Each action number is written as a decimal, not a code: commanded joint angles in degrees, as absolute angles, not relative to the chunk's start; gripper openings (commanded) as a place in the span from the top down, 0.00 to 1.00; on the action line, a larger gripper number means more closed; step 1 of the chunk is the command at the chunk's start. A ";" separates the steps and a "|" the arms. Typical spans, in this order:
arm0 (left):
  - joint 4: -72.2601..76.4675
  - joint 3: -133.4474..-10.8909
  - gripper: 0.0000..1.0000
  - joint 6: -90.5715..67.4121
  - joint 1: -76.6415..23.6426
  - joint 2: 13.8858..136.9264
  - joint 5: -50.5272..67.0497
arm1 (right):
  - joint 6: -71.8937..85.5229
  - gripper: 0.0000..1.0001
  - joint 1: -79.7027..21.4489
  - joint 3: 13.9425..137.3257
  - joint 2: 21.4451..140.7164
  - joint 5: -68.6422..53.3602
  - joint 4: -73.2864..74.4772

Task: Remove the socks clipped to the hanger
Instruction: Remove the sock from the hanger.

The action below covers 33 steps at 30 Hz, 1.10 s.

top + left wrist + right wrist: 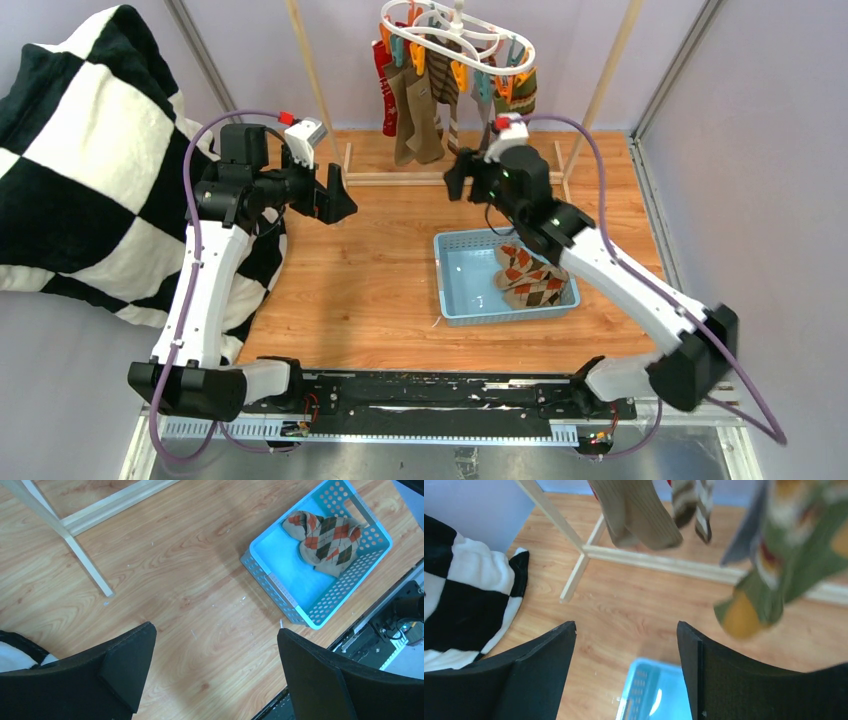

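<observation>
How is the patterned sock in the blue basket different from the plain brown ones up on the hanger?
The argyle sock lies crumpled in the basket; the brown socks hang straight, clipped to the hanger. The argyle sock has orange and dark diamonds; the brown socks look plain and ribbed. Both are fabric socks.

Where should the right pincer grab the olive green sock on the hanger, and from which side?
Take the olive green sock by its dangling yellow-tipped lower end, coming from the near side below the hanger. That end hangs free, apart from the other socks, just right of the open right pincer; a downward pull should probably unclip it.
</observation>
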<state>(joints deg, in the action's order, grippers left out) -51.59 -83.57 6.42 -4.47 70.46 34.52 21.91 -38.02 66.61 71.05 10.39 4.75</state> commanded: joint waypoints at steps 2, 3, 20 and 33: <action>-51.77 -83.68 0.00 5.23 -3.90 69.31 35.26 | 12.90 0.17 -40.41 81.98 87.59 11.47 0.95; -51.77 -83.64 0.00 5.17 -3.87 68.94 35.28 | 11.96 0.13 -40.61 85.12 90.74 11.40 0.57; -51.80 -82.68 0.00 5.18 -3.74 65.60 33.83 | -4.38 0.46 -42.15 109.14 117.13 29.57 -15.42; -51.77 -82.72 0.00 4.92 -3.77 66.83 34.73 | -1.13 1.00 -42.65 99.02 106.13 13.88 -15.63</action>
